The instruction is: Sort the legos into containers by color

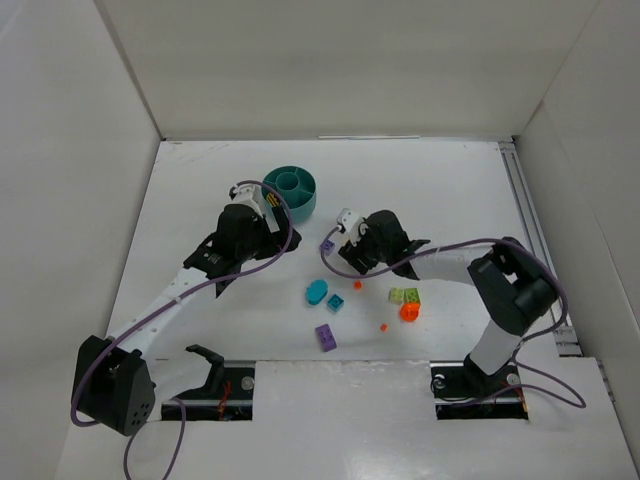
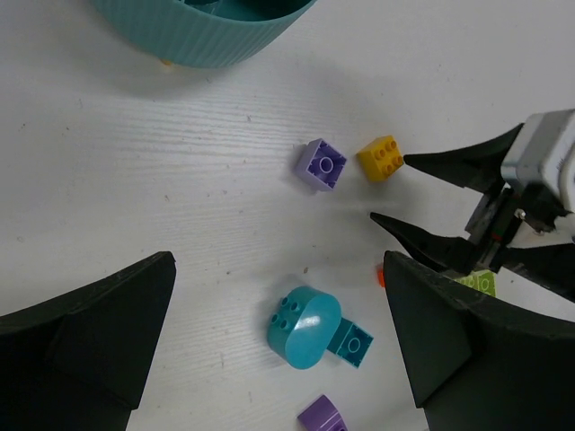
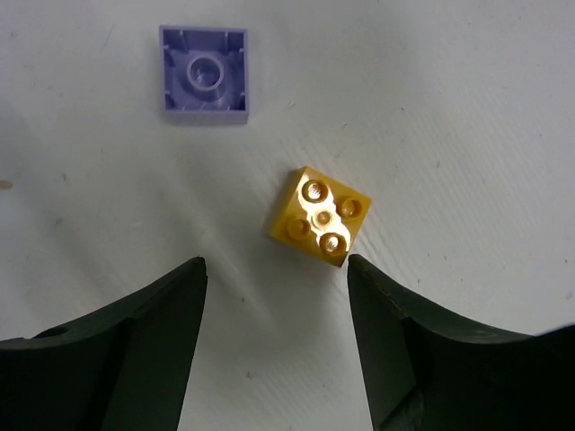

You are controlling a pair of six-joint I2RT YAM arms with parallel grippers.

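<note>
The step in hand looks like a pick of the yellow brick (image 3: 319,215) by the right gripper (image 3: 276,262). Its jaws are spread wide and empty, with the brick on the tabletop (image 1: 450,200) just ahead of the fingertips. The brick sits nearer one finger than the other and is turned corner-on to them. The next move probably calls for a small sideways shift to centre it, perhaps a wrist turn to meet flat faces, and then a drop and a close. A purple brick (image 3: 203,81) lies just beyond the yellow one, apart from it, so the fingers should have room. The carry afterwards is short, since the teal dish (image 1: 306,205) stands a little farther back and to the left.

The left gripper (image 2: 278,265) is also wide and holds nothing. It hangs on the near side of the dish.

In the top view the yellow brick is hidden under the right gripper. That view shows the other legos, scattered nearer the arms: a teal oval piece (image 1: 317,291), a lime green brick (image 1: 404,296), an orange piece (image 1: 409,312) and another purple brick (image 1: 325,337). The left wrist view shows the right gripper from the side, its tips just beside the yellow brick. The right wrist view shows the yellow brick studs-up and the purple one hollow side up. No view makes clear what already lies in the dish.
</note>
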